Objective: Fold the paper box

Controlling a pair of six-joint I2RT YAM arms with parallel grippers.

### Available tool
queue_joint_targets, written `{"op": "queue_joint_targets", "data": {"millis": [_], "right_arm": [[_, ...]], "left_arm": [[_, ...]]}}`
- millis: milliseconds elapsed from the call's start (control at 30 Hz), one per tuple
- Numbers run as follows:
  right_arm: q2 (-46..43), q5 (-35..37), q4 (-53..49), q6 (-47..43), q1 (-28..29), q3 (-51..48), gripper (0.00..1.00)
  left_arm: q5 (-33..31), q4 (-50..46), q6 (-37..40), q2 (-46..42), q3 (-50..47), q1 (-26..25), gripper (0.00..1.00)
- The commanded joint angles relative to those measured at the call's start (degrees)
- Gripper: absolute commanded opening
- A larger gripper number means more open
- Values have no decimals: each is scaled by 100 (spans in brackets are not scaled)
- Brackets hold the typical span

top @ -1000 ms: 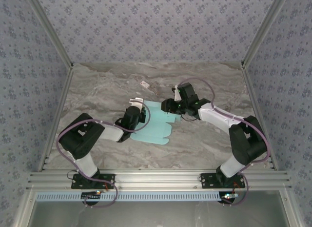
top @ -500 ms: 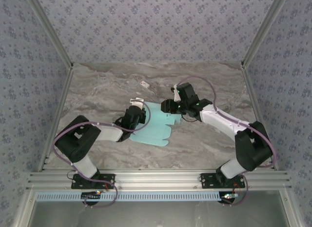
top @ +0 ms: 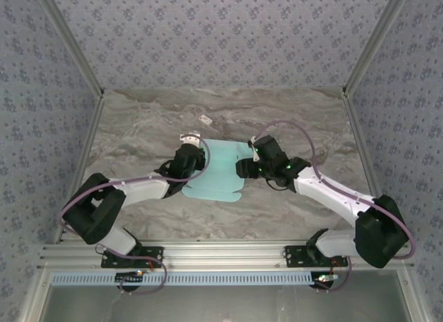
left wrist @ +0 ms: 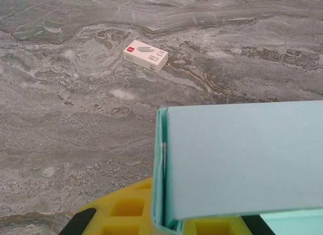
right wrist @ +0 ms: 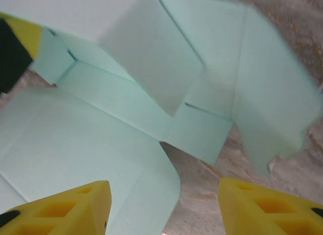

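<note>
The left end effector (top: 188, 156) sits at the 9 o'clock edge of the paper box (top: 220, 171), and its yellow fingers look clamped on a raised, doubled-over panel there. The box lies half-formed near the middle of the bench (top: 138, 128), with rounded flaps spread toward 6 o'clock. At its 3 o'clock edge the right end effector (top: 248, 167) has its jaws wide apart and holds nothing.

The thin card could buckle or crease off its score line if the right arm pushes a flap while the left pinch is off-square. The panel could also slip free and spring flat.

The left wrist view shows the crisp folded edge and a small white box (left wrist: 145, 55) at 11 o'clock. The right wrist view shows the inner panels and slits. The overhead view shows neither that edge nor the slits clearly, though it gives both arms' placement.
</note>
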Motion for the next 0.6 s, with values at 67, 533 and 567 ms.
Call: {"op": "queue_joint_targets", "data": {"millis": [67,533,567], "right_arm": [[132,379,705,864,138,-335,62],[529,555,1615,1475,262,-556,70],[552,538,1632,1455,263,-544,70]], "left_arm": [[-60,-126,-176,-266,71,-22,1],[-2,-74,-213,-391,11,-16,0],[-6,-68,-218,-401,11,-18,0]]}}
